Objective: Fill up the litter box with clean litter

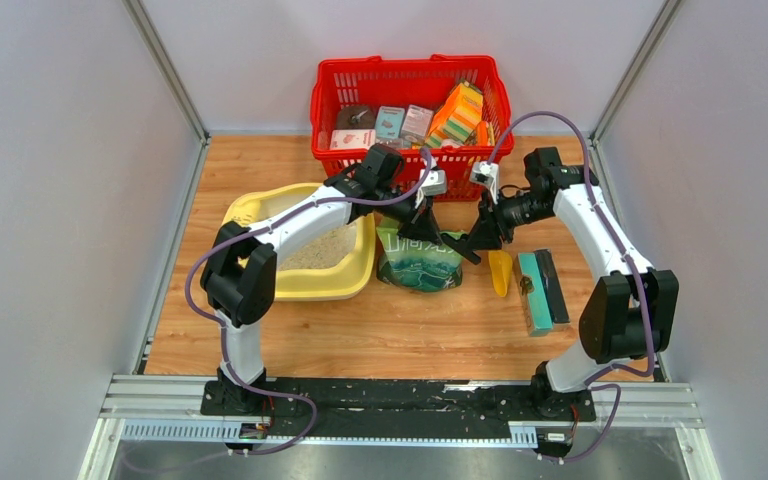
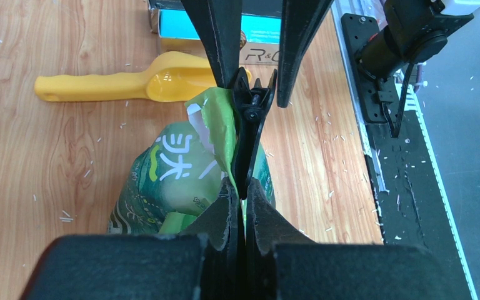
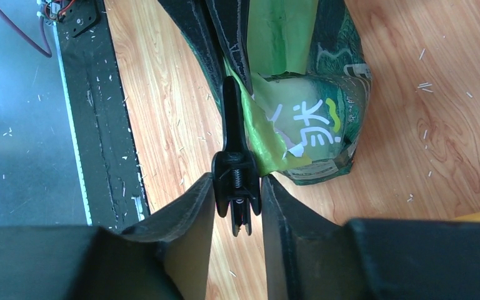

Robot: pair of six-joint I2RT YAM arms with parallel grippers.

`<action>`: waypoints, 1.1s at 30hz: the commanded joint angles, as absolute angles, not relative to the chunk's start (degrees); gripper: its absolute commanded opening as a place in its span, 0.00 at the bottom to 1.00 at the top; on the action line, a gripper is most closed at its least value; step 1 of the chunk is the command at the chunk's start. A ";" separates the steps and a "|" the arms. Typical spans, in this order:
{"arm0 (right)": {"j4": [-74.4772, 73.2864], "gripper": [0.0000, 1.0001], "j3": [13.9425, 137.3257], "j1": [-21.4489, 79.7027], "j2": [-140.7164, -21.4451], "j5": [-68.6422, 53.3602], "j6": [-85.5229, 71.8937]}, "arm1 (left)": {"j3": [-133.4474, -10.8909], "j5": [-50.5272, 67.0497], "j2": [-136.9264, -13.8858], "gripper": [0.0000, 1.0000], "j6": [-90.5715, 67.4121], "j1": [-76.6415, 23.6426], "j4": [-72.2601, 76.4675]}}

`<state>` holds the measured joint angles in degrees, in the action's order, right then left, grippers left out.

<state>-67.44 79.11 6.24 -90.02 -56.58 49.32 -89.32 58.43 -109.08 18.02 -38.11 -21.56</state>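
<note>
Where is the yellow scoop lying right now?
In the top view the yellow scoop lies on the table, right of centre, between the green bag and the teal box; the left wrist view shows it beyond the bag.
</note>
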 commanded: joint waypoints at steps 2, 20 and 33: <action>-66.00 0.11 80.07 6.68 -90.17 -56.25 49.74 | -91.23 60.12 -109.69 0.07 16.26 -38.32 -21.09; -85.95 0.00 94.30 2.11 -84.37 -51.16 66.96 | -89.74 59.50 -108.28 0.24 19.51 -35.60 -24.18; -91.58 0.00 94.31 6.41 -86.92 -42.98 76.90 | -88.60 58.10 -107.23 0.00 16.70 -35.68 -18.02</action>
